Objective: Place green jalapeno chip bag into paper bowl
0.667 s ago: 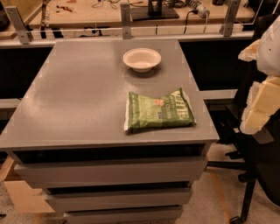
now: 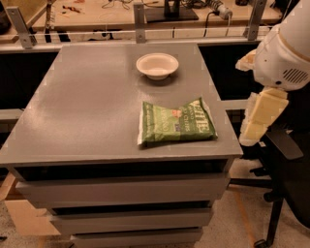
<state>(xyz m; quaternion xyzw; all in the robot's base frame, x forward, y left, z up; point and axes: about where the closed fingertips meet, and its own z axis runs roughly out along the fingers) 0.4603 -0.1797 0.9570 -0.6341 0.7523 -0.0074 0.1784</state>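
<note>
At 3 o'clock of the scene, beyond the right edge of the grey table (image 2: pixel 87 106): gripper (image 2: pixel 260 120), cream-coloured, hanging below the rounded white arm housing (image 2: pixel 286 53). Degree of opening: fully open. Stands apart from both task objects, with nothing visibly in its hold.

Toward 5 o'clock on the table top: green jalapeno chip bag (image 2: pixel 177 123), lying flat and crinkled, long axis running 9 to 3 o'clock, white lettering facing up, near the front-right corner, wholly on the surface.

Toward 12 o'clock on the table top: paper bowl (image 2: pixel 157 65), white, upright, empty, near the rear edge. Lies at about 11 o'clock from the bag, well apart from it, bare table between the two.

Below the top, at 6 o'clock: stacked grey drawer fronts (image 2: pixel 121 191).

At 4 o'clock, under the gripper: dark office chair (image 2: pixel 290 169).

Along 12 o'clock, behind the table: wooden workbench (image 2: pixel 97 14) with cables and tools, fronted by metal uprights.
</note>
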